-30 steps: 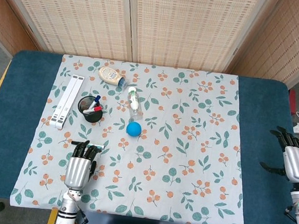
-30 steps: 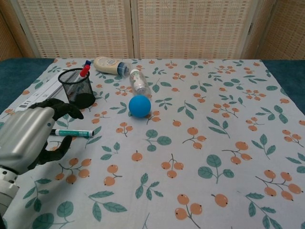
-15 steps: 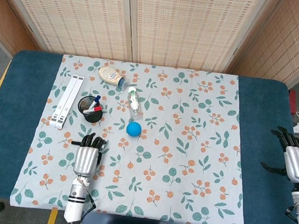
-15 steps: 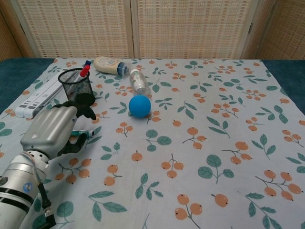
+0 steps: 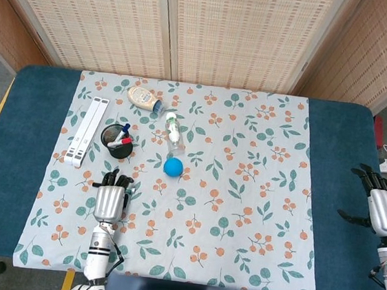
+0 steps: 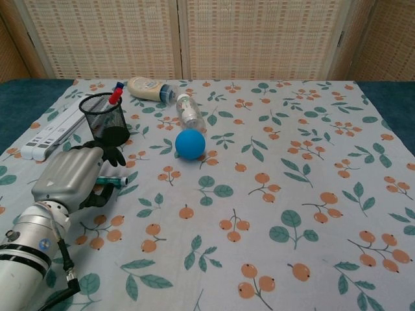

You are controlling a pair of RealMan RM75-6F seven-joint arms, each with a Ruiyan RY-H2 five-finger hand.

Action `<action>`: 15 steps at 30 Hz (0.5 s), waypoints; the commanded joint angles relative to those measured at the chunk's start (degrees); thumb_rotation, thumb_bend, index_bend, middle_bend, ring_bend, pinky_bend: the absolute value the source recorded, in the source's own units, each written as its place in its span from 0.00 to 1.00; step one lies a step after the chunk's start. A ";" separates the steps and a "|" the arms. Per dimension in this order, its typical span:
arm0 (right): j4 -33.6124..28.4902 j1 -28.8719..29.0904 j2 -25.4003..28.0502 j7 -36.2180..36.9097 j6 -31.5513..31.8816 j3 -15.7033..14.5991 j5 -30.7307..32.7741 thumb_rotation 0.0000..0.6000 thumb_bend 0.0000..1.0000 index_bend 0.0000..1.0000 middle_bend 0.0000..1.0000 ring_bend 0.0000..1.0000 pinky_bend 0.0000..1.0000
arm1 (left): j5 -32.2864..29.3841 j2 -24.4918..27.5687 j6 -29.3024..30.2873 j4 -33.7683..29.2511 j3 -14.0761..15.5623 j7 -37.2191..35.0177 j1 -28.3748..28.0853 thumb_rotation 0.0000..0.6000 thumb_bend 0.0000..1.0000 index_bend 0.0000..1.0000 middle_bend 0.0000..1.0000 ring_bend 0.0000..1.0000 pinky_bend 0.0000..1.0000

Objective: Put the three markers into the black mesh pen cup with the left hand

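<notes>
A table covered in dark blue stands before woven cane screens, with a floral cloth (image 5: 244, 192) spread over most of it. Near the cloth's left edge, toward the far side, stands the black mesh pen cup (image 6: 104, 118), with two markers (image 5: 120, 137) already upright inside it, one red-capped and one blue-capped. The third marker (image 6: 114, 181), green and white with a black cap, lies flat on the cloth just in front of the cup, toward the near left corner.

The left hand (image 6: 70, 176) sits over this marker, palm down, fingers curled around its barrel. Whether they have truly pinched it or only cage it cannot be told, since the palm hides the contact. The right hand (image 5: 384, 210) rests well apart beyond the cloth's right edge, fingers spread, holding nothing.

To do this step well, the fingers should probably close firmly on the barrel near its middle, so the marker does not pivot when lifted. It then needs raising clear of the cup's rim, tipping upright, and lowering beside the two markers already there.

Around the cup lie a white folded stand (image 5: 87, 130), a mayonnaise bottle (image 5: 143, 98), a clear bottle (image 5: 173, 133) and a blue ball (image 5: 172, 167).
</notes>
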 commanded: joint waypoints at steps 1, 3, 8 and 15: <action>0.07 0.00 0.00 0.08 -0.02 0.01 0.01 1.00 0.02 0.17 0.06 0.12 0.17 | -0.40 -0.42 -0.08 0.69 -0.11 0.27 -0.18 1.00 0.42 0.35 0.33 0.13 0.17; 0.09 0.00 0.00 0.10 -0.02 0.02 0.02 1.00 0.02 0.17 0.06 0.12 0.17 | -0.45 -0.51 -0.06 0.84 -0.11 0.30 -0.22 1.00 0.42 0.35 0.33 0.13 0.17; 0.24 -0.05 0.04 0.30 -0.04 0.09 0.21 1.00 0.02 0.17 0.06 0.12 0.17 | -0.83 -1.50 -0.41 2.44 -0.10 0.79 -0.73 1.00 0.42 0.35 0.35 0.14 0.17; 0.47 -0.10 0.09 0.61 -0.10 0.20 0.41 1.00 0.02 0.17 0.06 0.12 0.17 | -1.31 -3.22 -0.48 5.63 -0.42 0.90 -1.58 1.00 0.42 0.39 0.43 0.16 0.18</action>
